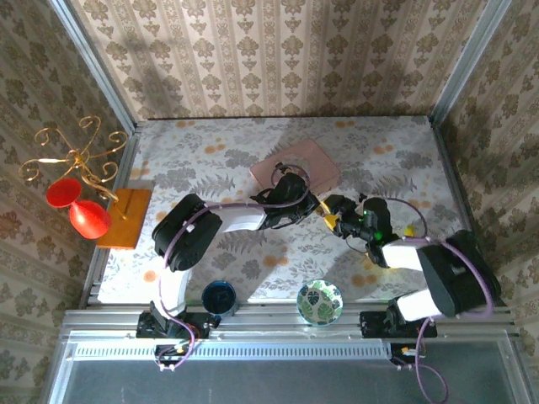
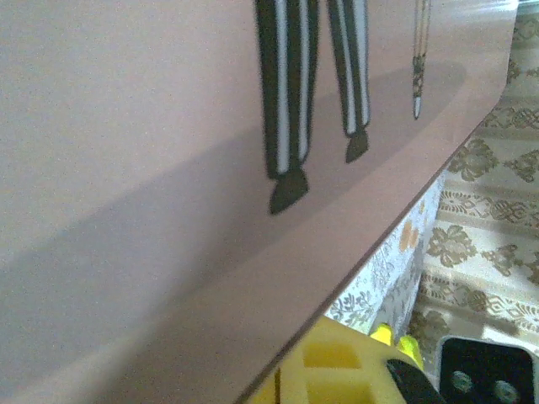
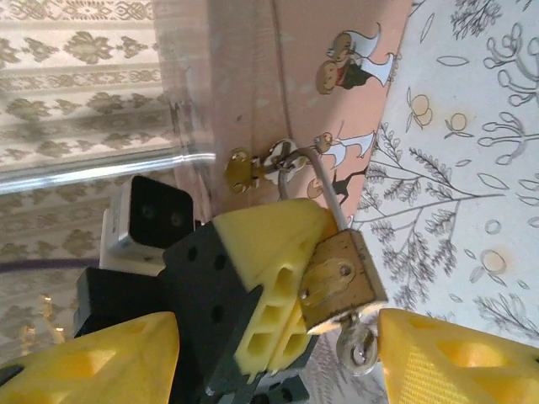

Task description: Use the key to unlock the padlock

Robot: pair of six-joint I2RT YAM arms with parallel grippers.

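Small brass padlock (image 3: 341, 282) w/ thin silver shackle sat ahead of right gripper (image 3: 274, 362), between its yellow fingers, touching neither. Jaws were spread wide, holding nothing. Shackle ran up to brass clasp (image 3: 242, 168) on flat pink box (image 3: 370, 126) w/ cartoon figures; lid shut, contents hidden. Silver metal ring (image 3: 357, 349) hung at padlock's base. Left gripper (image 3: 290, 269) had a yellow finger against padlock's side; whether it gripped, can't tell.

Padlock (image 3: 341, 282) at box (image 1: 307, 160) near edge; box mid table (image 1: 210, 160); cup (image 1: 220, 298) left of bowl (image 1: 320, 303), front edge.
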